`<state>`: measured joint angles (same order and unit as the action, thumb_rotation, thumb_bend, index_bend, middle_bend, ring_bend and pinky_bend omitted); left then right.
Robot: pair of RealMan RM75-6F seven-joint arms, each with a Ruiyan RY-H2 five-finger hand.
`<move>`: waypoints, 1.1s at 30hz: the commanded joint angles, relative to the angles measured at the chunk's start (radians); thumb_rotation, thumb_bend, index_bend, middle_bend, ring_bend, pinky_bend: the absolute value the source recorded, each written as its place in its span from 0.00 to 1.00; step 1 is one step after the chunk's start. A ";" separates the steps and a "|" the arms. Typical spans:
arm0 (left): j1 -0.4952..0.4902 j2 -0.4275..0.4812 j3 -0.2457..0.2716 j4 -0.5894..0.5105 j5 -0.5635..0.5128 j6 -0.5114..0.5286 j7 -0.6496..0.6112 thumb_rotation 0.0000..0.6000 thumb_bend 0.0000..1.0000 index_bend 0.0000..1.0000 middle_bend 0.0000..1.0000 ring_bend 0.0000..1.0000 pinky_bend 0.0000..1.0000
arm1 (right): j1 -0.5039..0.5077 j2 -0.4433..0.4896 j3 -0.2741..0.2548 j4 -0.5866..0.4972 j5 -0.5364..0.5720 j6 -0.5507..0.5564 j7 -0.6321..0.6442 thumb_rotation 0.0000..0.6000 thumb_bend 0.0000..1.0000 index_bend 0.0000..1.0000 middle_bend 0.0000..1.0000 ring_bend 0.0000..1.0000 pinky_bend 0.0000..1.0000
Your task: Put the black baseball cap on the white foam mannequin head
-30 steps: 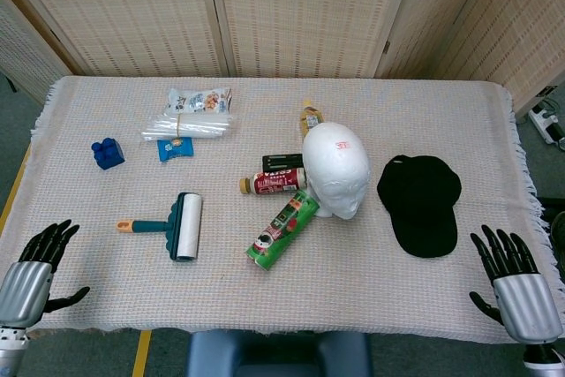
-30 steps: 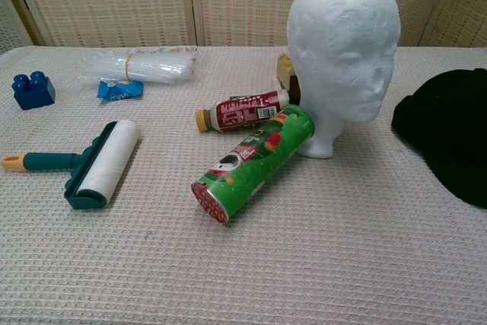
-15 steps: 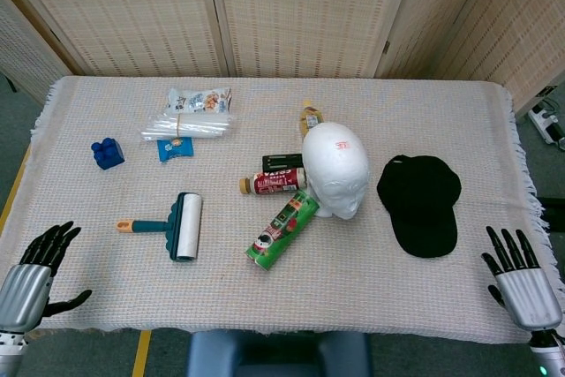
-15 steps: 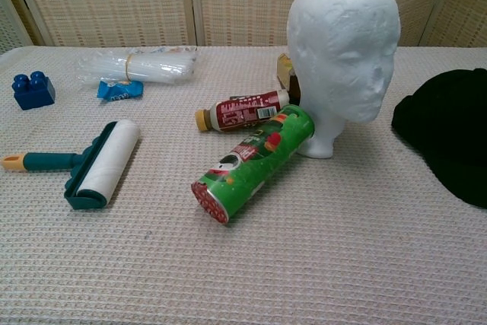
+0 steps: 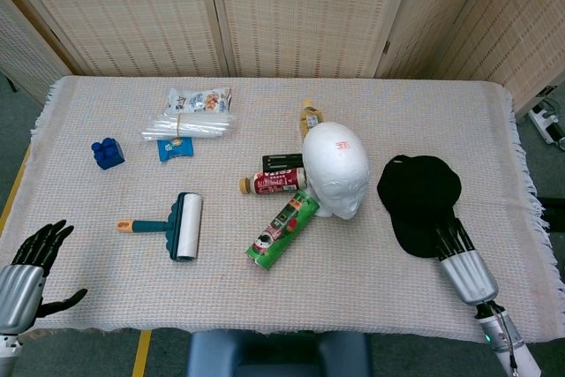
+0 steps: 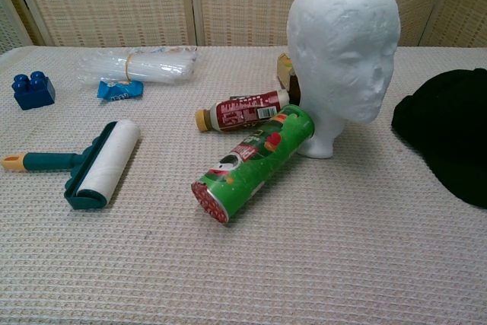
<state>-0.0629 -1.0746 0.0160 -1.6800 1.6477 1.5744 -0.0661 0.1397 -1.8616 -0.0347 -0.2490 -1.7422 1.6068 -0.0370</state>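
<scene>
The black baseball cap (image 5: 419, 200) lies flat on the cloth to the right of the white foam mannequin head (image 5: 335, 169), which stands upright and bare. The chest view shows the mannequin head (image 6: 346, 55) facing right with the cap (image 6: 449, 131) at the right edge. My right hand (image 5: 462, 264) reaches in from the front right, back of the hand up with fingers straight; its fingertips (image 5: 444, 232) are at the near edge of the cap's brim and hold nothing. My left hand (image 5: 24, 279) hovers at the front left corner, fingers spread and empty. Neither hand shows in the chest view.
A green can (image 5: 282, 229) lies on its side against the mannequin's base, with a red bottle (image 5: 275, 183) and a black item (image 5: 282, 162) behind it. A lint roller (image 5: 179, 225), a blue block (image 5: 107, 154), a bag of straws (image 5: 187, 126) and a yellow bottle (image 5: 310, 116) lie further left and back.
My right hand has moved left and forward from the front right corner to the cap's brim, staying back-up. The left hand has drifted slightly back toward the table edge.
</scene>
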 commanded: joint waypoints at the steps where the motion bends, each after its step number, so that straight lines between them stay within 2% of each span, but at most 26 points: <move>1: 0.002 -0.002 -0.002 0.002 0.000 0.004 0.003 1.00 0.13 0.10 0.08 0.01 0.16 | 0.013 -0.030 -0.006 0.029 0.003 0.011 0.023 1.00 0.21 0.37 0.00 0.00 0.00; 9: 0.003 -0.006 -0.008 0.004 -0.008 0.005 0.009 1.00 0.13 0.10 0.08 0.01 0.16 | 0.029 -0.076 -0.019 0.083 0.016 -0.028 0.026 1.00 0.22 0.37 0.00 0.00 0.00; 24: 0.006 -0.016 -0.032 0.021 -0.026 0.025 0.028 1.00 0.13 0.10 0.10 0.01 0.16 | 0.054 -0.115 -0.016 0.110 0.053 -0.067 0.021 1.00 0.23 0.37 0.00 0.00 0.00; 33: 0.010 -0.023 -0.047 0.027 -0.037 0.042 0.030 1.00 0.13 0.10 0.11 0.01 0.17 | 0.073 -0.130 -0.003 0.114 0.079 -0.066 0.041 1.00 0.31 0.38 0.00 0.00 0.00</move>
<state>-0.0529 -1.0972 -0.0304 -1.6532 1.6107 1.6156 -0.0360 0.2117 -1.9904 -0.0386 -0.1349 -1.6644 1.5397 0.0023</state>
